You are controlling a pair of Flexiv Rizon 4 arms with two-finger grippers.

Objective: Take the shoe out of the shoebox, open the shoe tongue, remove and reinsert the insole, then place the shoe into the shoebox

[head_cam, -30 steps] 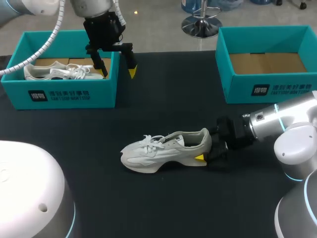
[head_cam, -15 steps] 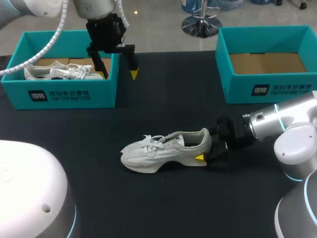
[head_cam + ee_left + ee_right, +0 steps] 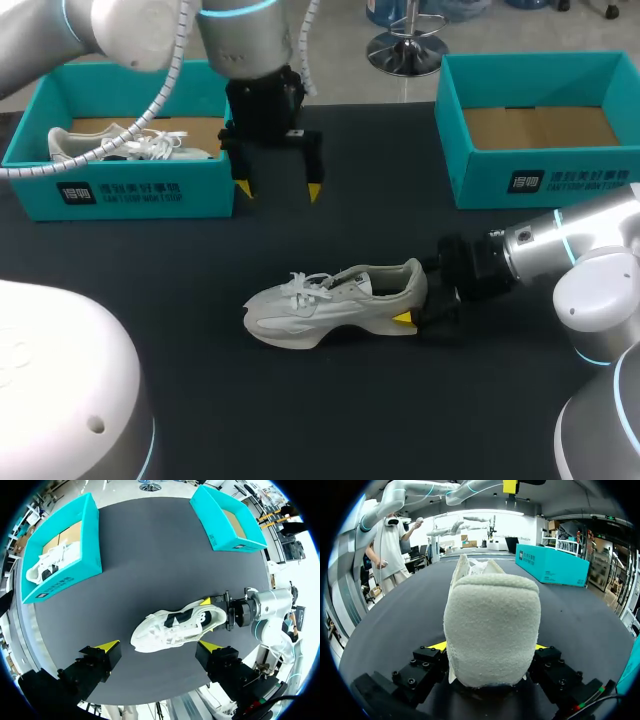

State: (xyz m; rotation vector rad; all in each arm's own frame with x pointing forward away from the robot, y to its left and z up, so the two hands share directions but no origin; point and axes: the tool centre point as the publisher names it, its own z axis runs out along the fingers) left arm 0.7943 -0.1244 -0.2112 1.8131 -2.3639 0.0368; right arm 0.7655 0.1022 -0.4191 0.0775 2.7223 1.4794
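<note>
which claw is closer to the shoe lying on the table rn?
Right. The right claw is shut on the heel of the shoe; the left claw hangs open above and beyond it, well apart, touching nothing.

The left shoebox point(image 3: 200, 190) carries a dark square logo point(image 3: 76, 193) beside two short lines of dark characters point(image 3: 140, 192) on its front wall. The right shoebox point(image 3: 480, 180) bears the same mark. The characters are too small to make out.
</note>
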